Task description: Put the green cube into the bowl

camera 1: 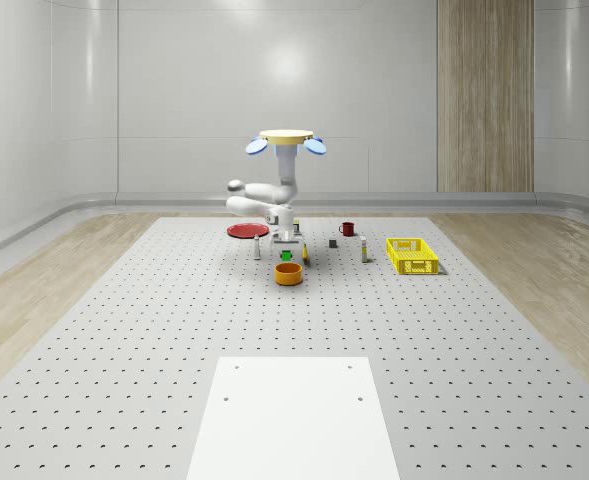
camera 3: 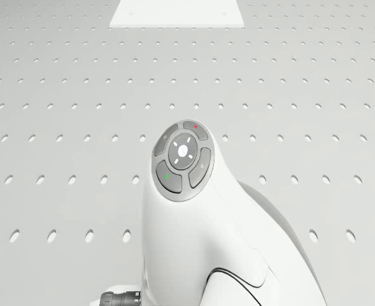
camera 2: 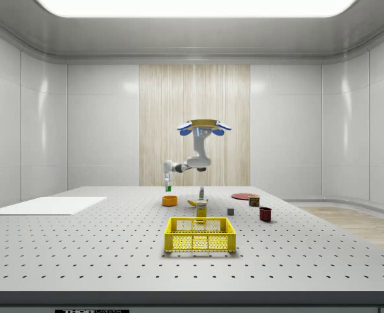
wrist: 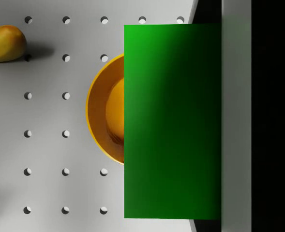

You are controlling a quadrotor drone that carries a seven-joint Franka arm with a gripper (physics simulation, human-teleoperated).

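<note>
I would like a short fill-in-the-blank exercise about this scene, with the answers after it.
1. The gripper holds a cube whose colour is ____.
2. The cube hangs directly above the orange ____.
3. In the whole-scene view, the yellow basket stands to the ____ of the bowl.
4. The drone is not resting on the table; it ____ above it.

Missing words: green; bowl; right; hovers
</note>
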